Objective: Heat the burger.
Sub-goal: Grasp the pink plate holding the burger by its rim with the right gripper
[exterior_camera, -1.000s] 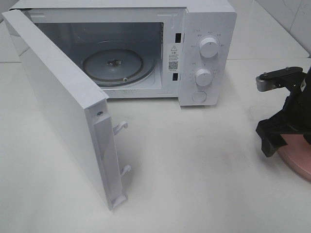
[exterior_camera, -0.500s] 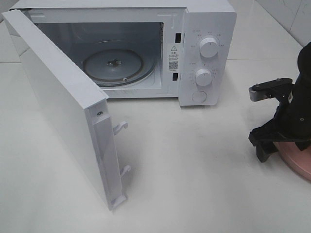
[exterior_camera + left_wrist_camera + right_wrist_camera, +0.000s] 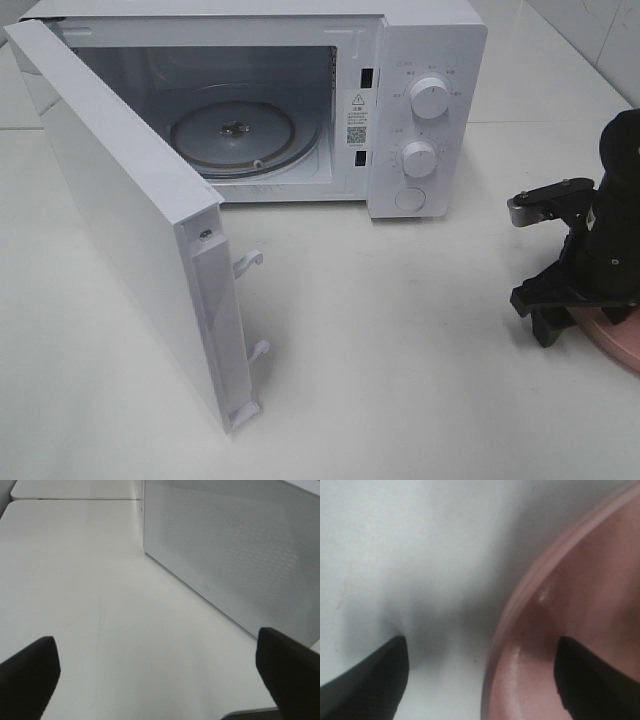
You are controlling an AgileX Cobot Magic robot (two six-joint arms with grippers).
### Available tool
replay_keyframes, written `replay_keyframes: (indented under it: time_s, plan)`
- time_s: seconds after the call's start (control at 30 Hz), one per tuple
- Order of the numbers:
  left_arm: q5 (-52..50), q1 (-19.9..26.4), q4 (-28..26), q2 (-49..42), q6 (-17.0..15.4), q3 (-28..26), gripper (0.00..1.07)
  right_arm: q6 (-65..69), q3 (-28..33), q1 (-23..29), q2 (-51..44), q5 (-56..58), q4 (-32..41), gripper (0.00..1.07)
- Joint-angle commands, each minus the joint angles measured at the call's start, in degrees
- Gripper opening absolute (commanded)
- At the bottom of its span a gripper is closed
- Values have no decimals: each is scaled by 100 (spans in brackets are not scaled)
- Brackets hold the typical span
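over the last second the right gripper (image 3: 575, 315) is brought down and drawn a little inward at the right edge of the table (image 3: 400, 350), so that it is now set low over the near rim of the pink plate (image 3: 615, 340), where a second ago it was held higher and further out. in the right wrist view its two fingers (image 3: 365, 680) are seen apart, one over the bare table and one over the inside of the plate, with the rim lying between them; the jaws are unclenched and nothing is grasped, though they appear a touch narrower than before. this is judged to be the approach for a pinch on the plate's rim, so that the plate can be carried to the microwave (image 3: 420, 100), whose door (image 3: 120, 220) is swung wide and whose glass turntable (image 3: 235, 135) is bare. the burger is not seen in any view: it is presumably on the plate, hidden behind the arm or cut off by the frame, but this cannot be confirmed, so its place relative to the fingers cannot be told. the left gripper (image 3: 160, 677) is held wide apart and empty above the table, beside the door.
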Motion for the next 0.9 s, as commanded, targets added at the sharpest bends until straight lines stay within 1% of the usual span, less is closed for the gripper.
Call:
replay_keyframes:
  time_s: [0.03, 0.13, 0.2, 0.23, 0.27, 0.3, 0.33, 0.37, 0.4, 0.43, 0.47, 0.5, 0.53, 0.57, 0.6, 0.63, 0.67, 0.9]
  plan:
    - [6, -17, -40, -11, 11, 6, 100, 115, 120, -34, 74, -120, -86, 76]
    - [6, -17, -40, -11, 11, 6, 100, 115, 132, -34, 80, -115, -86, 75]
    - [6, -17, -40, -11, 11, 6, 100, 115, 132, -34, 80, -63, -92, 68]
    - [6, -17, -40, -11, 11, 6, 100, 115, 132, -34, 80, -63, -92, 68]
    - [6, -17, -40, -11, 11, 6, 100, 201, 132, -34, 80, -57, -115, 61]
    - [6, -17, -40, -11, 11, 6, 100, 201, 132, -34, 80, -57, -115, 61]
    - [6, -17, -40, -11, 11, 6, 100, 338, 132, -34, 80, -57, -189, 52]
    - [6, -17, -40, -11, 11, 6, 100, 407, 132, -34, 80, -40, -241, 46]
    - [6, -17, -40, -11, 11, 6, 100, 407, 132, -34, 80, -40, -241, 46]
    - [6, -17, -40, -11, 11, 6, 100, 464, 132, -34, 80, 40, -281, 34]
    - [6, -17, -40, -11, 11, 6, 100, 464, 132, -34, 80, 40, -281, 34]
    - [6, -17, -40, -11, 11, 6, 100, 481, 132, -34, 80, 57, -395, 22]
    - [6, -17, -40, -11, 11, 6, 100, 561, 132, -34, 80, 69, -407, 17]
    - [6, -17, -40, -11, 11, 6, 100, 561, 132, -34, 80, 69, -407, 17]
    - [6, -17, -40, -11, 11, 6, 100, 573, 132, -34, 80, 69, -407, 7]
    - [6, -17, -40, -11, 11, 6, 100, 573, 132, -34, 80, 69, -407, 7]
    - [6, -17, -40, -11, 11, 6, 100, 573, 132, -34, 80, 69, -407, 0]
    - [6, -17, -40, -11, 11, 6, 100, 619, 132, -17, 29, 178, -441, 0]
